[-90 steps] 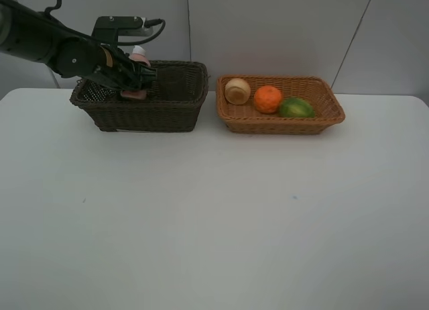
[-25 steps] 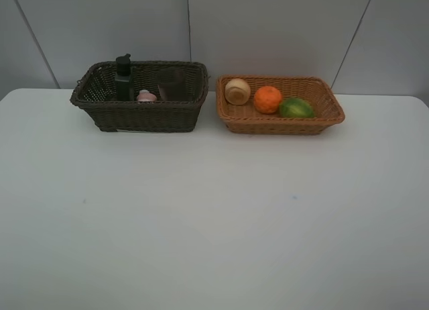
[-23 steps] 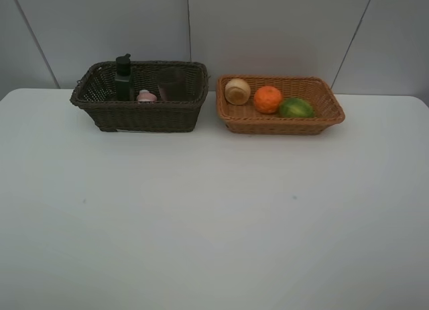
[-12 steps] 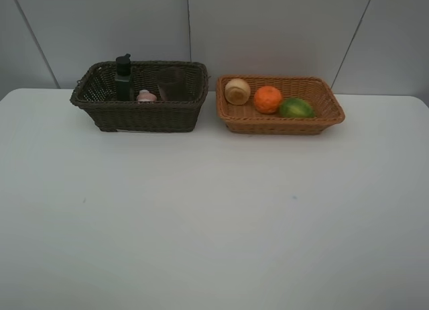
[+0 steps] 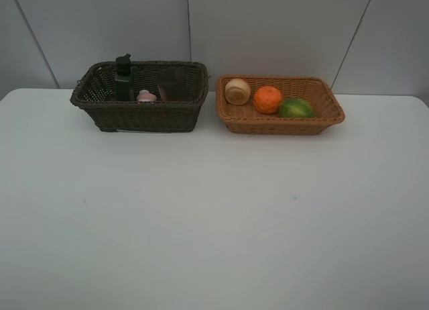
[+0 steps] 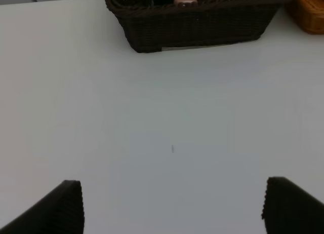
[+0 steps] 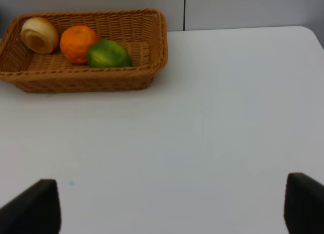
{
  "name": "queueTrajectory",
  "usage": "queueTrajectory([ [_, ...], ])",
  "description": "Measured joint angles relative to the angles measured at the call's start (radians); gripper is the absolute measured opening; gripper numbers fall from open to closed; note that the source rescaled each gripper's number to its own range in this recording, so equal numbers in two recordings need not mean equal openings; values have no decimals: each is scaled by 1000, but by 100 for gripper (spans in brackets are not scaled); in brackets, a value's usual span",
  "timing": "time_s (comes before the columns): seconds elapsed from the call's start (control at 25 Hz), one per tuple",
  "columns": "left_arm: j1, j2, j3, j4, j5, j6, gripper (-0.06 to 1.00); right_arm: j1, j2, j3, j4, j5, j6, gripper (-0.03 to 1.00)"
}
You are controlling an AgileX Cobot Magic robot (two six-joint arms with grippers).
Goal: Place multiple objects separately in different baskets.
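The dark brown basket [image 5: 141,115] stands at the back left and holds the dark green pump bottle [image 5: 123,78], the small pink bottle [image 5: 146,96] and the translucent cup [image 5: 173,84]. The light tan basket [image 5: 281,126] to its right holds a pale yellowish round fruit [image 5: 237,91], the tangerine [image 5: 268,99] and the green fruit [image 5: 295,108]. Neither arm shows in the exterior view. My left gripper [image 6: 172,208] is open and empty over bare table, in front of the dark basket [image 6: 197,29]. My right gripper [image 7: 169,208] is open and empty, in front of the tan basket [image 7: 86,82].
The white table [image 5: 214,216] spreads in front of both baskets. A grey panelled wall [image 5: 268,28] rises right behind them. The baskets stand a small gap apart.
The left arm, which held the small pink bottle over the dark basket, has left the exterior view. The pink bottle now sits in that basket. Nothing moved in the last second.
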Motion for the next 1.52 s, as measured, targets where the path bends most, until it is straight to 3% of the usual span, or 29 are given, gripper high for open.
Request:
queueTrajectory([
  [1.52, 0, 0, 0, 2, 0, 4, 92, 0, 0, 0, 0, 0, 0, 90],
])
